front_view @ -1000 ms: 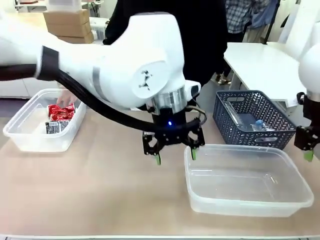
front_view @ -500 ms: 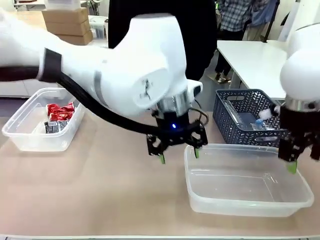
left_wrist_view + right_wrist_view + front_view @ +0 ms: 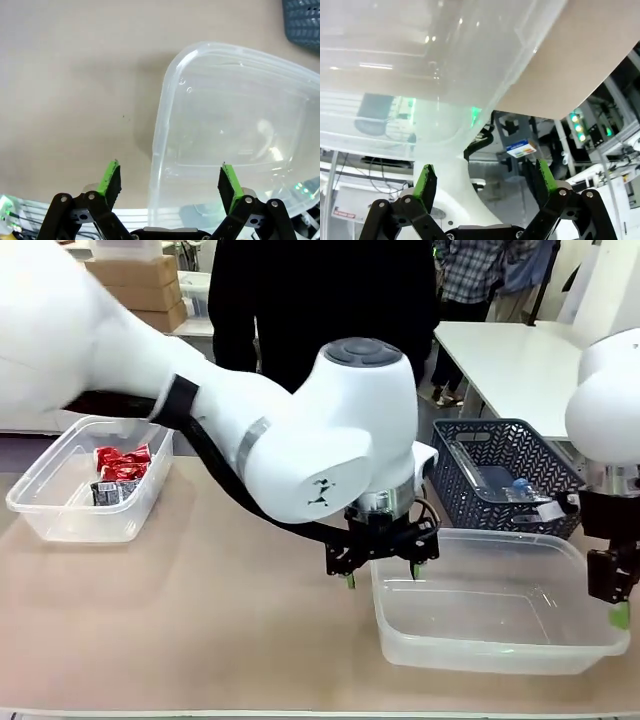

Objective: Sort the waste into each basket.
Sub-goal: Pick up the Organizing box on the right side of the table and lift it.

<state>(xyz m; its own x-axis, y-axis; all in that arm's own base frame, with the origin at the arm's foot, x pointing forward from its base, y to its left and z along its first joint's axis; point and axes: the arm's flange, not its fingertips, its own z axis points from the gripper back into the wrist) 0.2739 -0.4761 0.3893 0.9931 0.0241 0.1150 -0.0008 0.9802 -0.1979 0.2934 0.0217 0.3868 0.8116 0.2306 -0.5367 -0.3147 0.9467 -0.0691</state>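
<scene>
white rounded arms [image 3: 330,440], black cable [image 3: 215,468], black tools [image 3: 382,578] with green pads [image 3: 109,177].

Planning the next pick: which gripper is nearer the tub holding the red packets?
Left. The left gripper is mid-table at the left rim of the empty tub; the right gripper is at that tub's right end, farther from the packet tub.

At centre the left gripper [image 3: 383,577], at far right the right gripper [image 3: 612,602], both low, jaws wide apart, empty.
</scene>
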